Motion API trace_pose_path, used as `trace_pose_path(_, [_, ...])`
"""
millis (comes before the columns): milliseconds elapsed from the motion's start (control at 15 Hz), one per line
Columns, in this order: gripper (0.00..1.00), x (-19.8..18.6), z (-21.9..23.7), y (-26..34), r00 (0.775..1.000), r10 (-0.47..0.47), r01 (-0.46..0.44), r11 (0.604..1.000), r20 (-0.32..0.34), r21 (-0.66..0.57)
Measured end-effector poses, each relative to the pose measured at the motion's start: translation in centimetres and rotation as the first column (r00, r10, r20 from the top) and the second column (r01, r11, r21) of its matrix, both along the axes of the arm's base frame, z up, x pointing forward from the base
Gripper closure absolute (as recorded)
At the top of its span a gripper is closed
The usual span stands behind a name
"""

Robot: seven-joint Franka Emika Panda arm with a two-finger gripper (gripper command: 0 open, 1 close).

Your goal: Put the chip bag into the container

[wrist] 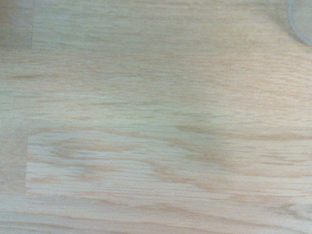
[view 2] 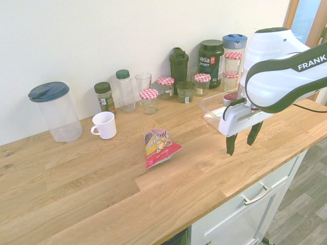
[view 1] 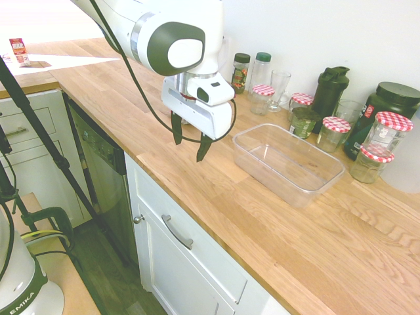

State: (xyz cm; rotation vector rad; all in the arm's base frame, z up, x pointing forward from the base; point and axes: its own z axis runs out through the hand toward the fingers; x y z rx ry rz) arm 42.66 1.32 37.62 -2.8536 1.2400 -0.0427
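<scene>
The chip bag (view 2: 160,147), a small wrinkly packet with red, yellow and orange print, lies flat on the wooden counter in the second exterior view; the arm hides it in the first exterior view. The container (view 1: 287,163), a clear shallow rectangular tub, stands empty on the counter and shows partly behind the arm (view 2: 213,108). My gripper (view 1: 190,139) (view 2: 242,139) hangs open above bare wood, between bag and tub, with nothing between its fingers. A curved corner of the container (wrist: 303,22) shows in the wrist view, which otherwise holds only wood grain.
Along the wall stand jars with red-checked lids (view 1: 385,134), drinking glasses (view 1: 279,90), spice bottles (view 2: 104,97), dark shaker bottles (view 2: 179,69), a white mug (view 2: 104,125) and a big clear jug with a blue lid (view 2: 54,111). The counter's front edge (view 1: 197,216) drops to drawers.
</scene>
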Motion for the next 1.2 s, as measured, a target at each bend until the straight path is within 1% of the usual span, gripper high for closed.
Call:
trace_pose_path(200, [0.00, 0.1, 0.2, 0.3, 1.000, 0.004, -0.004, 1.000, 0.001, -0.003])
trace_pose_path(333, [0.00, 0.7, 1.2, 1.4, 1.000, 0.004, -0.003, 1.000, 0.010, -0.014])
trace_pose_path(600, [0.00, 3.3, 4.7, 7.0, 0.999, -0.002, 0.004, 0.999, 0.050, -0.035])
trace_pose_path(733, [0.00, 5.1, 5.7, 10.1, 0.996, -0.020, 0.022, 0.999, 0.083, -0.035])
trace_pose_path(933, [0.00, 8.6, 7.0, 12.3, 0.989, -0.059, 0.065, 0.997, 0.137, -0.045])
trace_pose_path(1200, [0.00, 13.3, 6.7, 14.2, 0.985, -0.078, 0.083, 0.996, 0.156, -0.030])
